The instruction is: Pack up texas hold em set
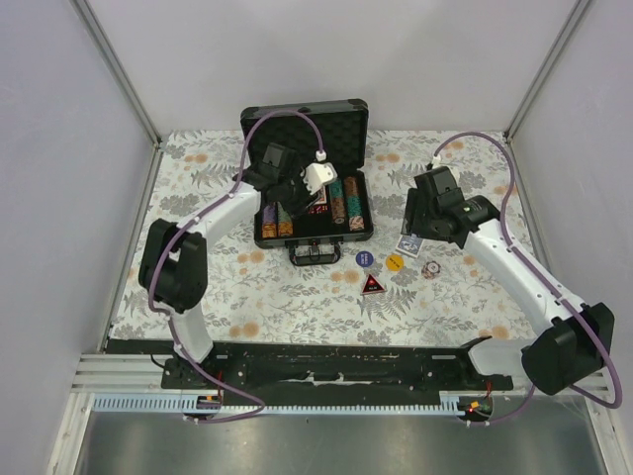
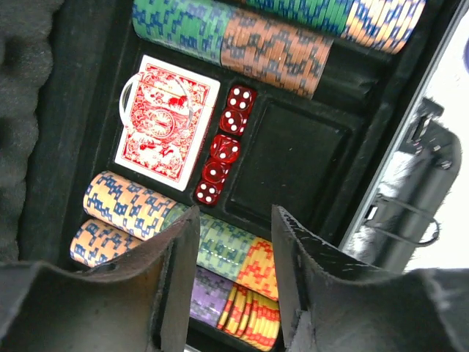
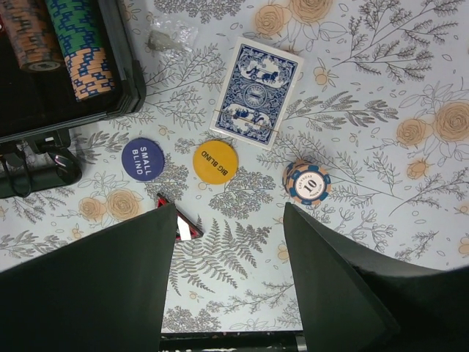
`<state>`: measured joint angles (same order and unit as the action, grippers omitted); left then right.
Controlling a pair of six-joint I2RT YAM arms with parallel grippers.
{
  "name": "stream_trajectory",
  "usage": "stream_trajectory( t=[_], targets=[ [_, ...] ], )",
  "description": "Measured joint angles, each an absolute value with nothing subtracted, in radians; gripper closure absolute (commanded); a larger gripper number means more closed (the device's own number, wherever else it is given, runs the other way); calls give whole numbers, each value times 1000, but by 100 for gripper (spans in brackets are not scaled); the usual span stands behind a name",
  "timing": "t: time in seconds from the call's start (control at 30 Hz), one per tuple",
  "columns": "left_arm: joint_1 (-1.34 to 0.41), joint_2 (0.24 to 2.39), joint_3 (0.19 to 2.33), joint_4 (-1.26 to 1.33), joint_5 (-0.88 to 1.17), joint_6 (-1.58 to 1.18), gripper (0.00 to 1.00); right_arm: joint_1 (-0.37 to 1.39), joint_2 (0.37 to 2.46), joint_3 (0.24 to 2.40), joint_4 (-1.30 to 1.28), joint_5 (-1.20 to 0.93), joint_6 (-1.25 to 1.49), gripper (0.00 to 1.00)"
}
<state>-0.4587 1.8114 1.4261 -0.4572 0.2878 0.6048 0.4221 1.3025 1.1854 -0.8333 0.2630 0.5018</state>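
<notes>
At the far middle of the flower-printed surface [image 1: 247, 297], open with its foam-lined lid upright: a small dark grey briefcase with black corners [image 1: 341, 127], handle toward the arms.

Inside the briefcase, from the left wrist view: rows of multicoloured poker chips [image 2: 271, 48] set on edge along both long sides. Between the rows, a red-backed card deck [image 2: 167, 121] flat in one compartment. Just beside that deck, five translucent red dice [image 2: 223, 147] in a single column. On the far side of the dice, a bare black compartment.

Over the briefcase tray, above one chip row: the left hand [image 2: 236, 220], black fingers parted to a middling gap, nothing between them.

To the right of the briefcase, over the surface: the right hand [image 3: 229, 220], fingers spread fairly wide, nothing held.

Outside the briefcase, all flat on the surface:
- Just right of its front right corner, a blue-backed card deck [image 3: 256, 92].
- Just in front of that corner, side by side, a blue round button marked SMALL BLIND [image 3: 143, 158] and a yellow round button marked BIG BLIND [image 3: 215, 161].
- Right of the yellow one, a small stack of poker chips, the top one marked 10 [image 3: 307, 182].
- Further out in front of the briefcase, a dark piece with a red triangle [image 1: 372, 285], partly hidden behind a finger in the right wrist view.
</notes>
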Motion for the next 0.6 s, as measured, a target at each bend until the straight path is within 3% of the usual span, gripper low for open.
stream_trajectory(
  t=[0.13,0.3,0.5,0.53,0.6],
  targets=[
    [-458,1863,1426,-453,279,725,53,396,1286,1177,-839,256,502,32],
    [-442,1910,1426,-426,323,820,34,371,1261,1176,-840,247,501,32],
    [-420,1938,1425,-358,396,880,23,344,1258,1174,-840,234,500,31],
    [-417,1943,1425,-352,404,889,17,340,1258,1174,-840,232,498,31],
    [-409,1956,1425,-342,423,910,17,328,1258,1174,-840,225,496,30]
  ],
)
